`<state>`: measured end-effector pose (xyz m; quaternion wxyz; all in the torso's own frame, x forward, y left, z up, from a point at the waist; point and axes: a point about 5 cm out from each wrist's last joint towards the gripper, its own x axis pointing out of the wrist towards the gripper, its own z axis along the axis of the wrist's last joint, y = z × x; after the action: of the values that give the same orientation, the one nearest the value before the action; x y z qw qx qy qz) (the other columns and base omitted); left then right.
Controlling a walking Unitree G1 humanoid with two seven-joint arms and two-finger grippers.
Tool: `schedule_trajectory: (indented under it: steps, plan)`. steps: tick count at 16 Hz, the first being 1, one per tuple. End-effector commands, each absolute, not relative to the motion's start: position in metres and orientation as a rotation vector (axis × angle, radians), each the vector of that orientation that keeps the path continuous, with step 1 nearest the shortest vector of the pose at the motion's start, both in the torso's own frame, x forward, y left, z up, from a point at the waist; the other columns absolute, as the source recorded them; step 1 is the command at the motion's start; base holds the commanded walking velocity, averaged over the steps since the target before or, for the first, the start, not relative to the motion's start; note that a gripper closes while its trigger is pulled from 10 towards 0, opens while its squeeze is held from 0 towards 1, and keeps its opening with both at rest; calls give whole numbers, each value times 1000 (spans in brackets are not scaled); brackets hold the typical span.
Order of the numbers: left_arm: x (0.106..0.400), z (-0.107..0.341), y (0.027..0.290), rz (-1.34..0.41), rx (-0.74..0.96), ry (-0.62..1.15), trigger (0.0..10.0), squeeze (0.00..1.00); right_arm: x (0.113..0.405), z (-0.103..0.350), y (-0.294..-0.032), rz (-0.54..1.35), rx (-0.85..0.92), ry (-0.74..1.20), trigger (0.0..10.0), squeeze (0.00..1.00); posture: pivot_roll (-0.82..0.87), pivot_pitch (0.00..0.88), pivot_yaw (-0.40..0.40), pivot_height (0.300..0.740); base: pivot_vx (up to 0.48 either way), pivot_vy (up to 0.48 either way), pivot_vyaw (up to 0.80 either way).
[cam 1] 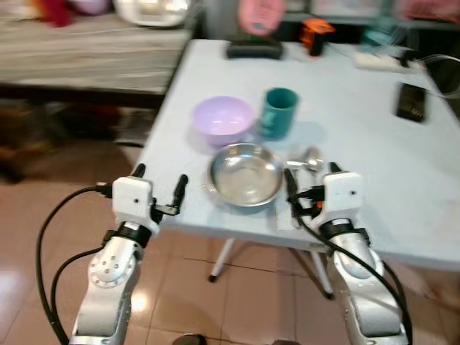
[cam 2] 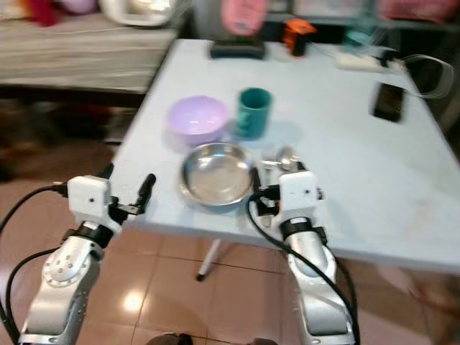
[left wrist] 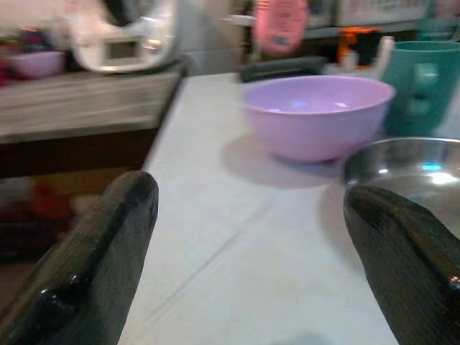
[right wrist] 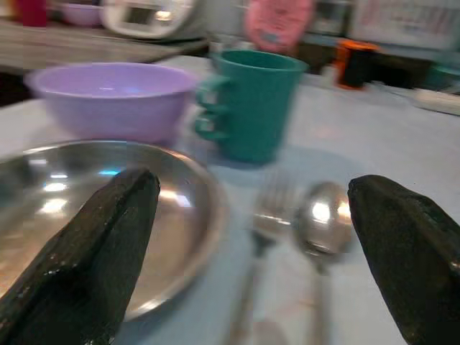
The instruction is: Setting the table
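Observation:
A steel plate (cam 1: 244,175) lies near the front edge of the pale blue table (cam 1: 359,122). Behind it stand a lilac bowl (cam 1: 223,117) and a teal mug (cam 1: 278,112). A fork (right wrist: 262,237) and a spoon (right wrist: 320,223) lie side by side just right of the plate. My right gripper (cam 1: 310,181) is open at the table edge, pointing at the cutlery and the plate's right rim. My left gripper (cam 1: 159,181) is open at the table's front left edge, pointing toward the bowl (left wrist: 316,111), with nothing between its fingers.
At the table's far side sit a black object (cam 1: 254,49), an orange item (cam 1: 315,34), a white power strip (cam 1: 381,61) and a dark phone-like device (cam 1: 412,101). A wooden counter (cam 1: 86,54) with an appliance (left wrist: 126,39) stands to the left. Tiled floor (cam 1: 237,287) lies below.

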<state>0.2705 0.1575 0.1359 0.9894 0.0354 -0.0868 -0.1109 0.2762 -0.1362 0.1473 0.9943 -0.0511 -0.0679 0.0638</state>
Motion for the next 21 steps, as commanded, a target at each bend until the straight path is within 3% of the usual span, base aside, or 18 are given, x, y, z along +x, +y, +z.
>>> schedule_trajectory:
  steps: [1, 3, 10, 21]
  plan:
    - [267, 138, 156, -249, 84, -188, 10000, 0, 275, 151, -137, 126, -99, -151, 10000, 0, -160, 156, 31, 740, 0, 0, 781]
    - [264, 135, 154, -297, 93, -181, 10000, 0, 276, 150, -138, 122, -103, -149, 10000, 0, -160, 159, 31, 740, 0, 0, 684]
    - [255, 137, 147, -531, 112, -172, 10000, 0, 278, 148, -156, 28, -76, -100, 10000, 0, -173, 170, 25, 740, 0, 0, 0]
    - [252, 136, 139, -587, 114, -173, 10000, 0, 296, 150, -155, 66, 5, -50, 10000, 0, -165, 178, 24, 740, 0, 0, 0]
